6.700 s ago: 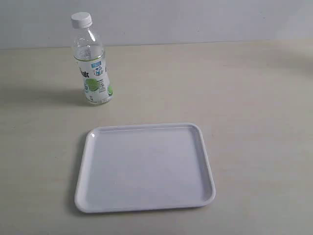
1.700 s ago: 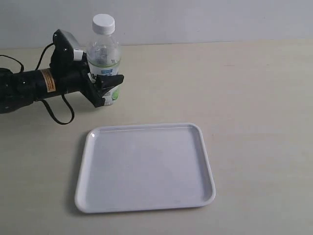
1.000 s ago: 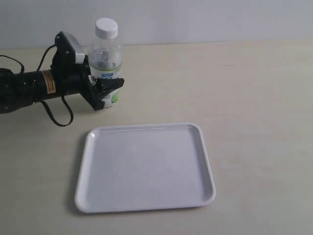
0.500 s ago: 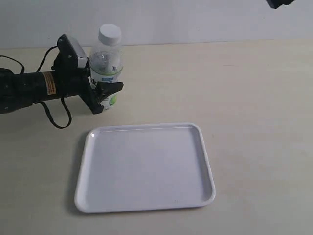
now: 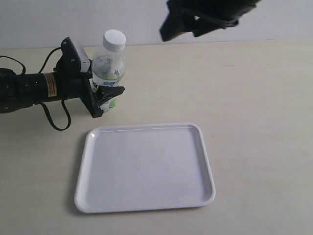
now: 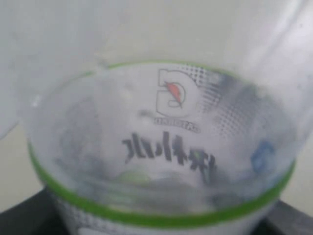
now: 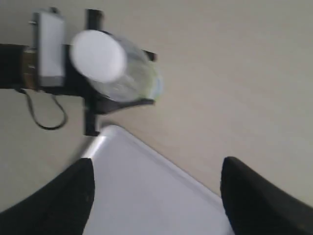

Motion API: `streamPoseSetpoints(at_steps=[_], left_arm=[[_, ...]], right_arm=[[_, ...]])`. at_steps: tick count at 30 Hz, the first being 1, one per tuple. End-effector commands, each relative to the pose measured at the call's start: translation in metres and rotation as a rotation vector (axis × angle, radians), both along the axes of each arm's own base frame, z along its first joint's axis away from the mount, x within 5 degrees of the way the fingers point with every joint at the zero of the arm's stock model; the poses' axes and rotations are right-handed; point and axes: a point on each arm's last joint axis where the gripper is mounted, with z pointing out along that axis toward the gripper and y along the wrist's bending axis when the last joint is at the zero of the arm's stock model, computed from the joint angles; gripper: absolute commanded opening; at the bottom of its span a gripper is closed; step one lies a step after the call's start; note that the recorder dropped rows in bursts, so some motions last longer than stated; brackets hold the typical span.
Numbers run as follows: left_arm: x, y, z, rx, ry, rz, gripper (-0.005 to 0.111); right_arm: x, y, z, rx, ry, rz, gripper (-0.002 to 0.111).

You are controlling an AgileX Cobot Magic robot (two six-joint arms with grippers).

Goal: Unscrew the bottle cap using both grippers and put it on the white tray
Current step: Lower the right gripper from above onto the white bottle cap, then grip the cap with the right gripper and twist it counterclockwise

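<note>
The bottle [image 5: 108, 68] is clear with a white, blue and green label and leans slightly, its white bottle cap [image 5: 114, 40] still screwed on. My slim left gripper [image 5: 110, 89] with the yellow label reaches in from the left and is shut on the bottle's lower body. The left wrist view is filled by the bottle [image 6: 161, 147], with the left gripper [image 6: 156, 223] showing only as dark corners beside it. My bulkier right gripper [image 5: 181, 29] hangs open in the air to the right of and above the cap. From the right gripper [image 7: 156, 164] I see the bottle cap [image 7: 98, 55] and the white tray [image 7: 146, 196].
The white tray [image 5: 144, 166] lies flat in front of the bottle on the beige table [image 5: 254, 98]. The left arm's black cable [image 5: 54, 115] loops on the table to the left. A pale wall runs behind the table's far edge.
The right gripper has come into the exterior view from the upper right and moved left toward the bottle. The left gripper has carried the bottle a little right and tilted it.
</note>
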Motion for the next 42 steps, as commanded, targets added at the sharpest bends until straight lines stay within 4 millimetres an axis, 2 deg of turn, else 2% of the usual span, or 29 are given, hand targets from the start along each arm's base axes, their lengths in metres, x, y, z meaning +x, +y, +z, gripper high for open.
streamPoseSetpoints(at_steps=[1, 6, 12, 17, 26, 31, 38, 42], left_arm=[[0.000, -0.004, 0.009, -0.028, -0.034, -0.021, 0.000], [0.000, -0.004, 0.009, -0.028, -0.034, -0.021, 0.000], [0.000, -0.004, 0.009, -0.028, -0.034, -0.021, 0.000], [0.000, -0.004, 0.009, -0.028, -0.034, -0.021, 0.000], [0.000, -0.004, 0.009, -0.026, -0.037, -0.022, 0.000], [0.000, -0.004, 0.009, -0.019, -0.048, -0.026, 0.000], [0.000, -0.004, 0.009, -0.001, -0.077, -0.037, 0.000], [0.000, -0.004, 0.009, -0.001, -0.077, -0.037, 0.000]], right_arm=[[0.009, 0.052, 0.012, 0.001, -0.106, 0.089, 0.069], [0.031, 0.076, 0.002, -0.131, -0.110, 0.053, 0.069], [0.044, 0.103, -0.009, -0.171, -0.042, 0.116, 0.069], [0.054, 0.114, -0.013, -0.185, -0.002, 0.130, 0.069], [0.058, 0.108, -0.011, -0.287, -0.003, 0.115, 0.069], [0.059, 0.107, -0.011, -0.286, -0.003, 0.115, 0.069], [0.067, 0.091, -0.011, -0.249, 0.027, 0.081, 0.069], [0.066, 0.091, -0.011, -0.219, 0.048, 0.100, 0.068]])
